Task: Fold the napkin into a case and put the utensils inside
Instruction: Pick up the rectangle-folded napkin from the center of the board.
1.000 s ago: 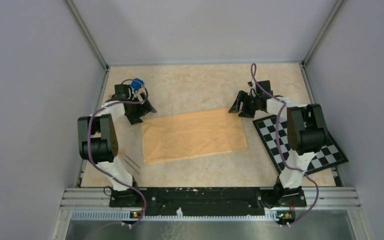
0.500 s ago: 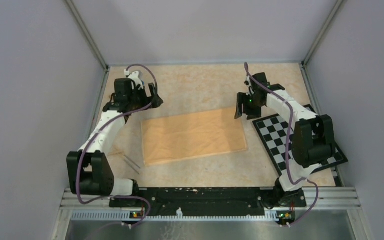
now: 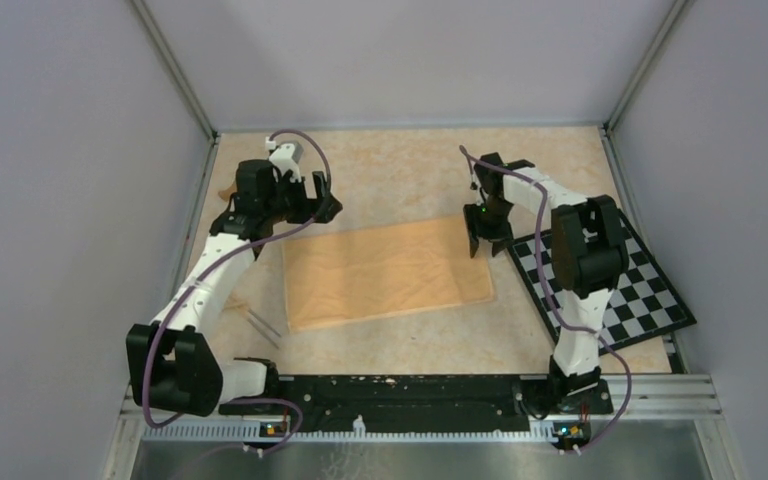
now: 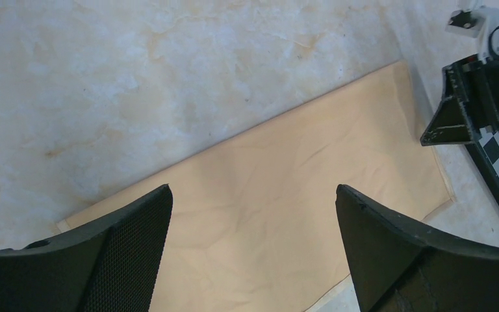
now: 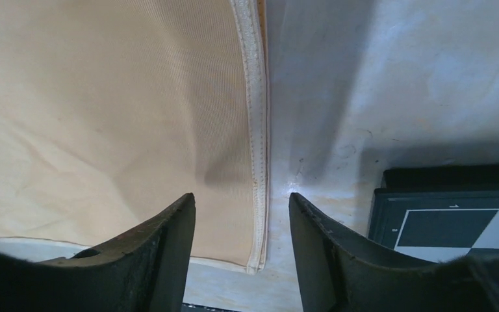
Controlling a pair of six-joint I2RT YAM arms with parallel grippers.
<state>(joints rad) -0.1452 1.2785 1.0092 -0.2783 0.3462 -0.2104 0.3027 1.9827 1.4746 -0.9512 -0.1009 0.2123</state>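
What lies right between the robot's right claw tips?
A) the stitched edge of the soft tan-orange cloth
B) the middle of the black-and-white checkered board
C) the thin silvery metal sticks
A: in the right wrist view, the right gripper has its jaws open over the stitched hem of the tan-orange napkin, while the black-and-white checkerboard sits off to one side.

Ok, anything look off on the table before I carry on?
The checkerboard lies askew, its right corner apparently overhanging the table. The napkin sits skewed too, its lower layer peeking out. Nothing spilled.
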